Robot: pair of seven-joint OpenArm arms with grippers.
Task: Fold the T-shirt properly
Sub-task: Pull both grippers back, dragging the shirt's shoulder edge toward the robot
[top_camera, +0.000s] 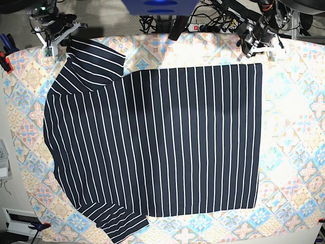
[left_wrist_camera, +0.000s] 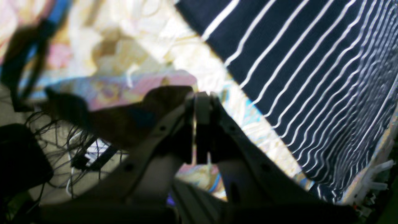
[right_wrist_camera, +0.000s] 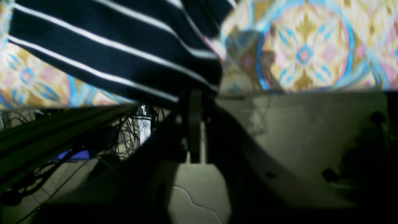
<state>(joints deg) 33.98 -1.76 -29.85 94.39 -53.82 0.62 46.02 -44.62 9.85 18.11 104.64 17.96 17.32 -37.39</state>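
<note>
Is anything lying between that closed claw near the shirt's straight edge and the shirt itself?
No. In the left wrist view, only bare tablecloth separates the left tool from the T-shirt.

Both arms sit at the far table edge. The white left gripper (left_wrist_camera: 202, 96) has its jaws pressed together, holding nothing; the dark right gripper (right_wrist_camera: 199, 96) looks nearly closed, hard to tell.
</note>
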